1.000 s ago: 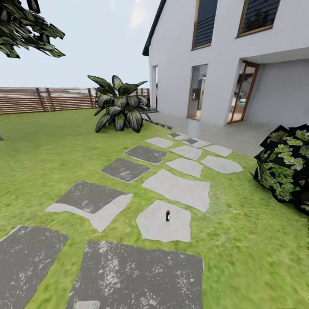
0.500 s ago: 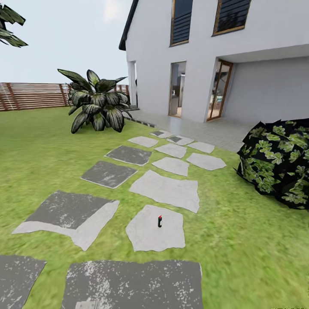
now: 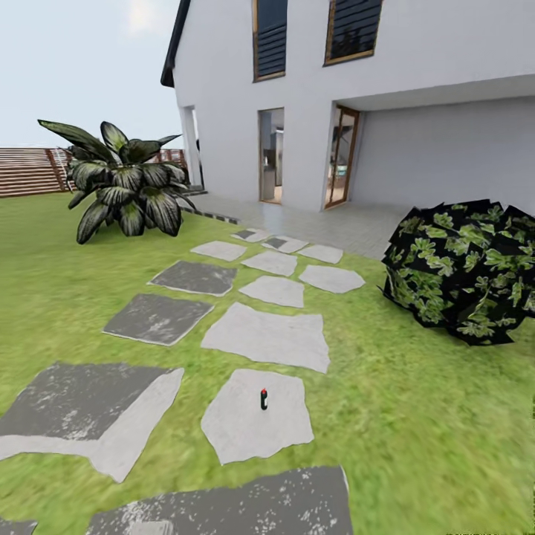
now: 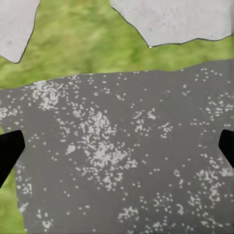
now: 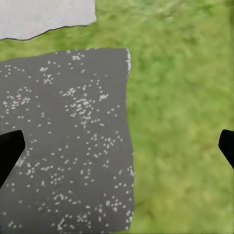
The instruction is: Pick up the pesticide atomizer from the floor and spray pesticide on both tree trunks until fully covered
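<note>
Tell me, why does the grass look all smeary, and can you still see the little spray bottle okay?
In the head view the lawn near the picture's edges is smeared and soft, yet the pesticide atomizer stands sharp on its pale stone, red spot on top. No shadows fall anywhere, the light is flat. In the right wrist view the grass is blurry too, while the dark stone's speckles stay crisp.

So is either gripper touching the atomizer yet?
Apart. The head view shows the pesticide atomizer standing alone on a light paving stone with nothing near it; both wrist views show open fingertips over a dark stone.
</note>
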